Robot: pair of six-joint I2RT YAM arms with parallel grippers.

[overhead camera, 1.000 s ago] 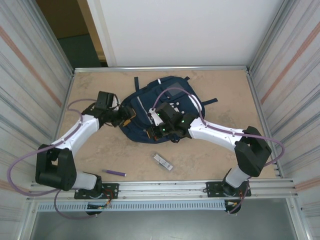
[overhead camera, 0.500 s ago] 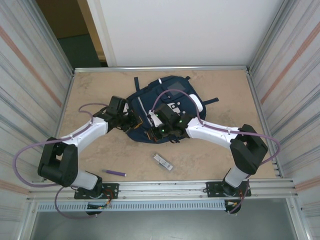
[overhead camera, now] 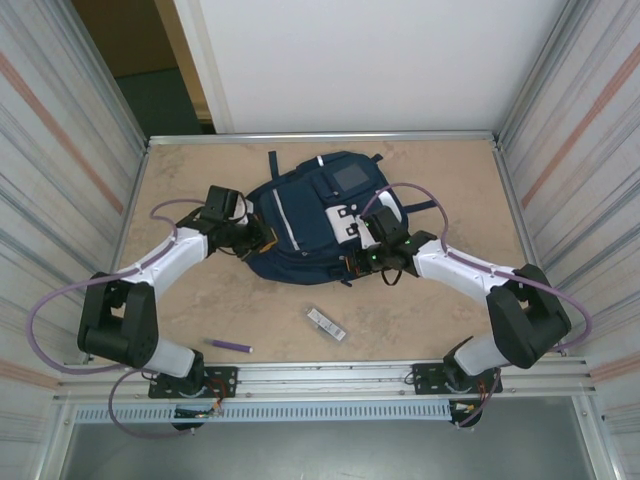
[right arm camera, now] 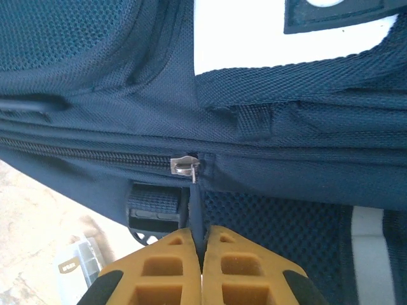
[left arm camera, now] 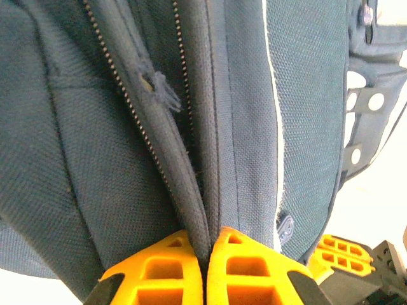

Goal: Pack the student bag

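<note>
Now the left gripper (left arm camera: 205, 244) is pinching a raised fold of the student bag (overhead camera: 310, 225). Its orange fingers are pressing together with only the navy fabric between them, right beside a line of zipper teeth (left arm camera: 124, 89) running away from the fingertips. The right gripper (right arm camera: 198, 238) is likewise clamping tight on a thin dark pull tab (right arm camera: 196, 210), which is hanging from a silver zipper slider (right arm camera: 186, 166) just ahead of its fingertips.

In the top view the bag is lying flat on the table (overhead camera: 200, 290) between the two grippers. The left one is biting into its left edge and the right one is gripping at its near right edge, so the bulk of the bag is spreading out beyond both sets of fingers. A grey square patch (overhead camera: 348, 177) is sitting at the far end of the bag, well beyond either gripper.

Behind the right gripper, toward the arm bases, a small clear box (overhead camera: 326, 323) is lying on the table, apart from the bag. A purple pen (overhead camera: 231, 345) is lying farther back, behind the left gripper, near the front rail (overhead camera: 330, 375).
</note>
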